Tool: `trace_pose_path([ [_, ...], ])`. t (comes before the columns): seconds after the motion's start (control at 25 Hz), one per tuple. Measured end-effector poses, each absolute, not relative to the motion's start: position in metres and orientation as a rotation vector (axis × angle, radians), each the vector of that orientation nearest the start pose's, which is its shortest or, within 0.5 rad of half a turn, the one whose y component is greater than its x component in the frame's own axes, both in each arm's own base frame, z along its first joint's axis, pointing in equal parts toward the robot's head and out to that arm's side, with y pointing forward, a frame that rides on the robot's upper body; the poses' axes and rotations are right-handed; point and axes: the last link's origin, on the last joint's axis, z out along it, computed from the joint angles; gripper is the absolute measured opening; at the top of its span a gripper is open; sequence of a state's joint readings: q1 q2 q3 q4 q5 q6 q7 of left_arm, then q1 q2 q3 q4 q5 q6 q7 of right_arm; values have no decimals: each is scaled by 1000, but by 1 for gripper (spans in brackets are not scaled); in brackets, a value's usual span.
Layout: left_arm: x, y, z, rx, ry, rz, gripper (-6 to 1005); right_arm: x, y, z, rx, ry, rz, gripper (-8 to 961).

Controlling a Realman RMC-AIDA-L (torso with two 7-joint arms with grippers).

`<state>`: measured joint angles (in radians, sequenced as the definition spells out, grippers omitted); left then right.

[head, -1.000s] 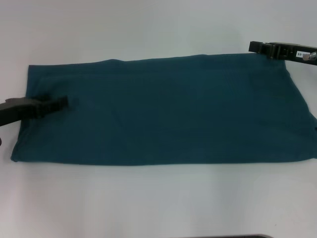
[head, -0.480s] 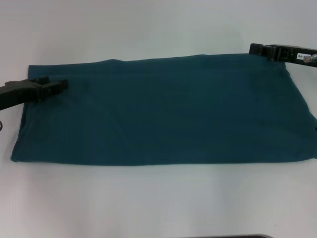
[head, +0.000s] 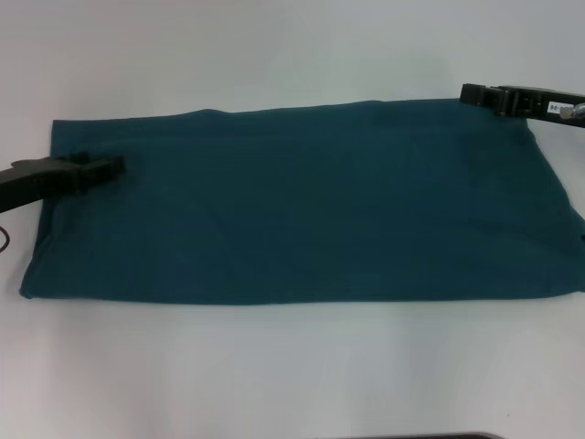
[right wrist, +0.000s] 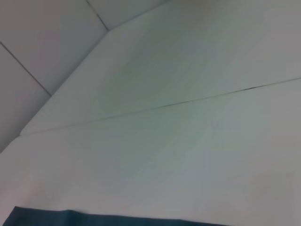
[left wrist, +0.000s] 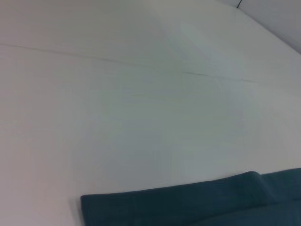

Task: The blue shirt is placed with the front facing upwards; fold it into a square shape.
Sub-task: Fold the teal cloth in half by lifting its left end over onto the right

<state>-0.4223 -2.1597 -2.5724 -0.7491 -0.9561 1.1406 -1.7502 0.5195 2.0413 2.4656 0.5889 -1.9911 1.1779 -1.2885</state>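
The blue shirt [head: 302, 206] lies folded into a long band across the white worktop [head: 292, 384], plain side up, lettering and collar hidden. The left end effector [head: 105, 169] reaches over its far-left end; the right end effector [head: 475, 93] sits at its far-right corner. I cannot tell either one's opening or grip.

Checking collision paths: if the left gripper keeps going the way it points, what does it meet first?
The left gripper points across the folded dark teal-blue cotton shirt toward the robot's right. Only shirt fabric lies along that line; whether it skims or drags is unclear from the head view.
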Motion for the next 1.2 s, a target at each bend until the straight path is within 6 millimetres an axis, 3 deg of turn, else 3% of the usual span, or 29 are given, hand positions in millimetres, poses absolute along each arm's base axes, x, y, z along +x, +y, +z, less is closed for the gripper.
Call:
trace_pose_path([
  [0.4,-340,324,6,-2180,-1251,-479,660,313,363,13,-2208,1333,614,21],
  [0.68,-331,297,30,-2268,-1228,-630,661,316,363,15,-2201,1331,611,21],
  [0.92,-342,274,36,-2304,-1282,-629,661,317,361,16,-2202,1327,610,21],
  [1.2,-357,270,25,-2245,-1336,-555,662,317,361,15,-2204,1329,611,20],
])
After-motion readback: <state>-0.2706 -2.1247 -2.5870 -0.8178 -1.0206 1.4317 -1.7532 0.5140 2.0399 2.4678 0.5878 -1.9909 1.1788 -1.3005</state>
